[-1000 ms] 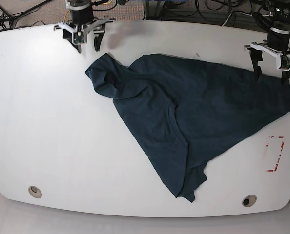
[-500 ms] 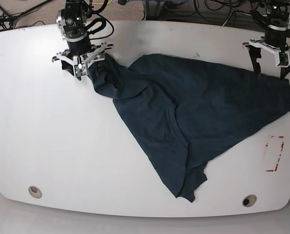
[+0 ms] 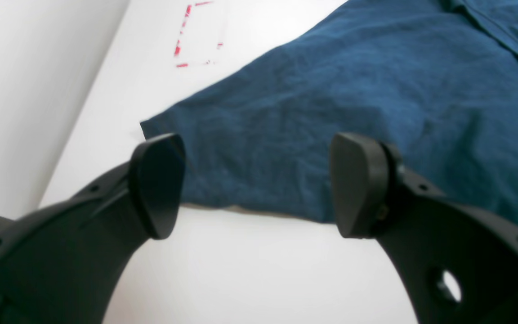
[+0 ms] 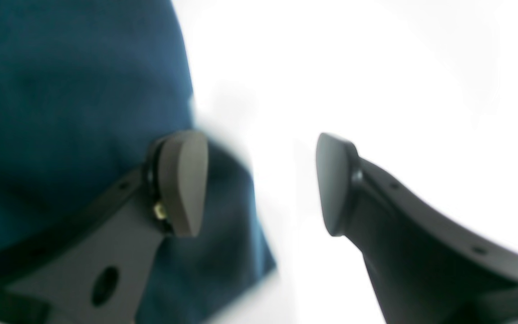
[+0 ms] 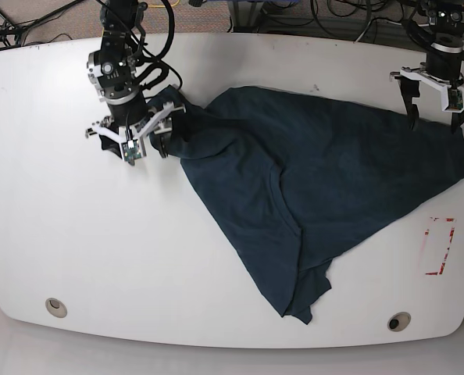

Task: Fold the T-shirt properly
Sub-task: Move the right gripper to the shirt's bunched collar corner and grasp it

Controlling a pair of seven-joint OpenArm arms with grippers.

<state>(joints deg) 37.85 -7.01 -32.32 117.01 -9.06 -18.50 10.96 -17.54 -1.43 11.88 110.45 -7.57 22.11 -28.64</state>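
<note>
The dark navy-teal T-shirt [image 5: 318,172] lies spread and crumpled across the white table [image 5: 76,234], with one bunched end at the back left. My right gripper [image 5: 133,147] hangs over that bunched end. In the right wrist view the right gripper [image 4: 259,184] is open: one finger stands over the T-shirt [image 4: 74,81] edge, the other over bare table, and nothing sits between them. My left gripper [image 5: 433,123] is open above the shirt's far right corner. In the left wrist view the left gripper [image 3: 259,189] straddles the T-shirt [image 3: 353,90] hem without touching it.
A red tape rectangle [image 5: 439,246] marks the table near the right edge, also the red tape rectangle [image 3: 198,33] in the left wrist view. Two round holes [image 5: 55,306] [image 5: 398,321] sit near the front edge. Cables run behind the table's back edge.
My right arm has come forward from the table's back edge and dropped over the shirt's bunched left end, its jaws a little wider. The left arm has hardly moved.
</note>
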